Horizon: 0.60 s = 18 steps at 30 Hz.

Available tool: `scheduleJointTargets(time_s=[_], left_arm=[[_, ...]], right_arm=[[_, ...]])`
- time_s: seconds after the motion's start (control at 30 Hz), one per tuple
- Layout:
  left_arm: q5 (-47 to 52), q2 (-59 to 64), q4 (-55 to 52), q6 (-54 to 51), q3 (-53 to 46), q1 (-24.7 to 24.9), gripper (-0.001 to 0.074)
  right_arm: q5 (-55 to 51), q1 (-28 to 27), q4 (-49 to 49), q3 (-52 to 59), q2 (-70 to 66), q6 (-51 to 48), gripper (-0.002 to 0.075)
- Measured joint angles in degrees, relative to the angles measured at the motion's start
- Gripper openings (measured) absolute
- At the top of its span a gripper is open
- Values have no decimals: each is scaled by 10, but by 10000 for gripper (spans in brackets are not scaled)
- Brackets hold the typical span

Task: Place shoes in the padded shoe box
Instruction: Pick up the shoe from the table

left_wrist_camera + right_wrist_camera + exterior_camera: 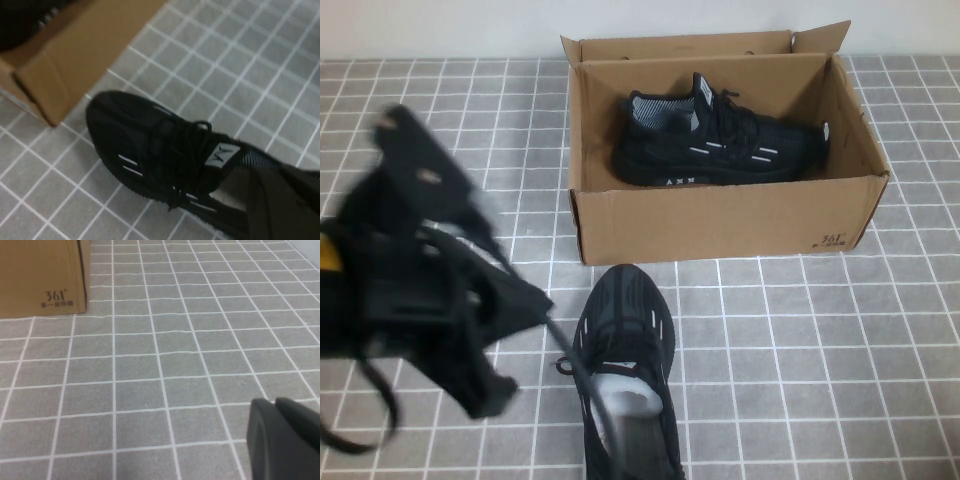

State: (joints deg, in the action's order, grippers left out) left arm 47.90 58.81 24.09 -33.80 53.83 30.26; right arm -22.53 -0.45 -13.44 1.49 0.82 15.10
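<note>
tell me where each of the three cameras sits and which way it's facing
High view: raised on the robot's side, angled down at the shoe box, one shoe inside, one shoe outside; the left arm shows blurred at left.
Left wrist view: above that outside shoe, a box corner beside it; the left gripper at the heel.
Right wrist view: low over the tiled table, facing the box's printed corner; the right gripper barely shows.
All share the box.

Even, soft overhead light, no glare. My left arm (420, 290) smears with motion blur in the high view. Left wrist view is soft throughout: shoe (170, 160) and box (75, 55) corner fuzzy. Right wrist view sharp on the surface (165, 365); my right end effector (285, 440) out of focus.
</note>
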Motion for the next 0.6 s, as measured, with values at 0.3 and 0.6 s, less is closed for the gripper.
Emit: scheduleJointTargets(time_s=[0.3,0.6], left_arm=[[-63,87,-126,102,0,123,-4],[-27,181,-172,147,43,151,281]], right_arm=[[0,0,0,0,0,0,-8],[0,0,0,0,0,0,-8]])
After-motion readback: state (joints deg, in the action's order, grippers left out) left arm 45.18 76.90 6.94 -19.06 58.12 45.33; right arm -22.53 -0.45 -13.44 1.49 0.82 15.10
